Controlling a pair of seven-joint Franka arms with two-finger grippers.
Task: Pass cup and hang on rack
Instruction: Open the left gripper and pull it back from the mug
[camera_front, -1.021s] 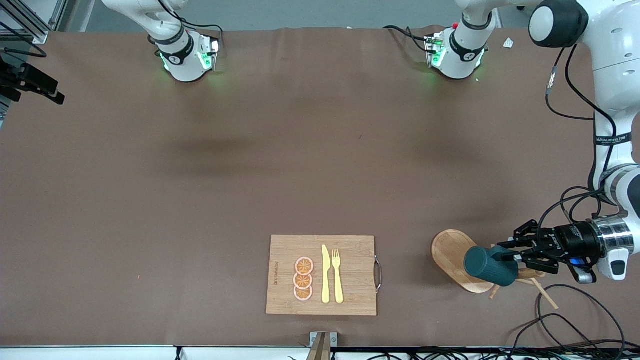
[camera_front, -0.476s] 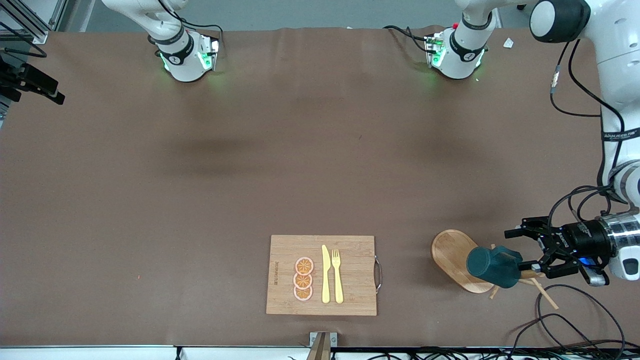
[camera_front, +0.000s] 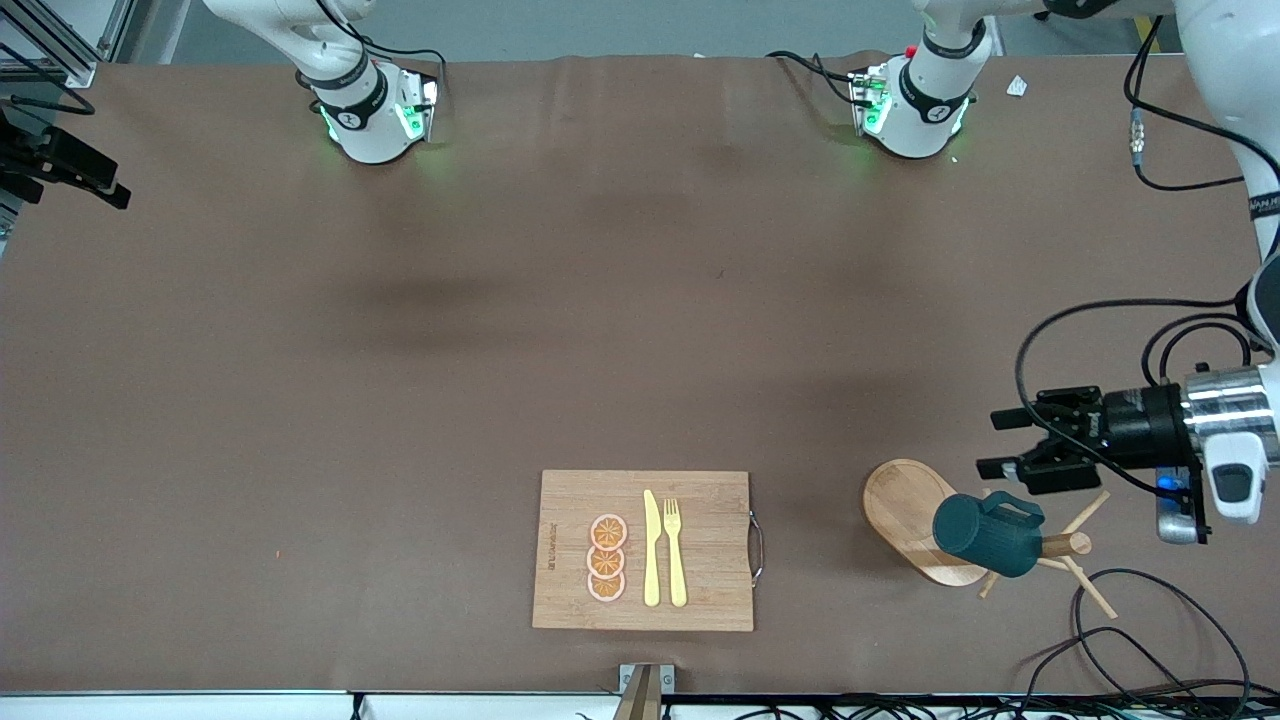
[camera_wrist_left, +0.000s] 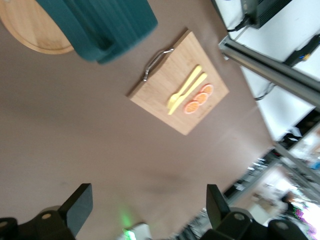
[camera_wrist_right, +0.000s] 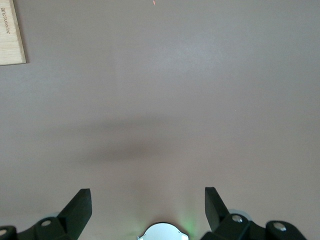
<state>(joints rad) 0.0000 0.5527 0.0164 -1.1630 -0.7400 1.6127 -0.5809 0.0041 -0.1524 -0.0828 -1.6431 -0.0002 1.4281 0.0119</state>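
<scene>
The bamboo cutting board carries three orange slices, a yellow knife and a yellow fork, side by side. Toward the left arm's end of the table stands the wooden mug rack, and the teal cup hangs on one of its pegs, apparently by its handle. The left gripper has moved up and away from the cup, held level with its fingers spread apart and holding nothing.

The left wrist view shows the cup and rack base close up, with the board farther off. The right gripper is at the left edge of the front view; its wrist view shows its fingers wide apart over bare brown table, with only a corner of the board visible. The right arm waits.
</scene>
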